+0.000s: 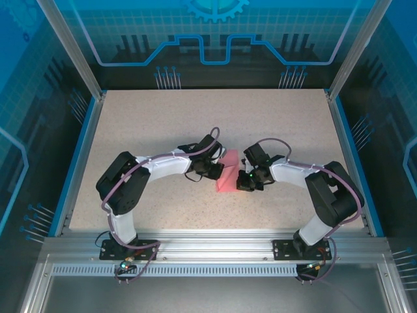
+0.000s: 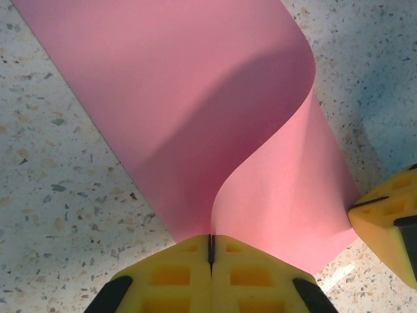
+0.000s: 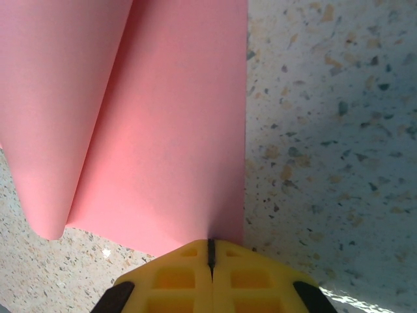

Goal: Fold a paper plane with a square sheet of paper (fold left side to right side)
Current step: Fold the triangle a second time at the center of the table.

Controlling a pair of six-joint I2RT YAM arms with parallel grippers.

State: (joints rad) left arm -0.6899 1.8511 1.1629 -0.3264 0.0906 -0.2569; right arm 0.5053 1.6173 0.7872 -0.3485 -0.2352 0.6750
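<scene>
Top external view is showing both arms bending inward over a speckled table (image 1: 195, 117). Their wrists are crowding the square sheet of paper (image 1: 228, 177) from left and right and covering much of it. Aluminium rails and blue printed panels are ringing the work area. The sheet is lying near the table's middle, a little toward the near edge. The left gripper (image 2: 210, 244) is pinching the sheet's edge between closed yellow fingers. From there the paper is rising and curling over in a soft round loop, shading the flat layer beneath. The right gripper (image 3: 210, 248) is likewise clamping shut on the sheet, at a corner beside one straight edge. The paper is looking thin, matte, pink-red and unmarked. The tabletop is looking stone-like, pale with dark and tan flecks.
</scene>
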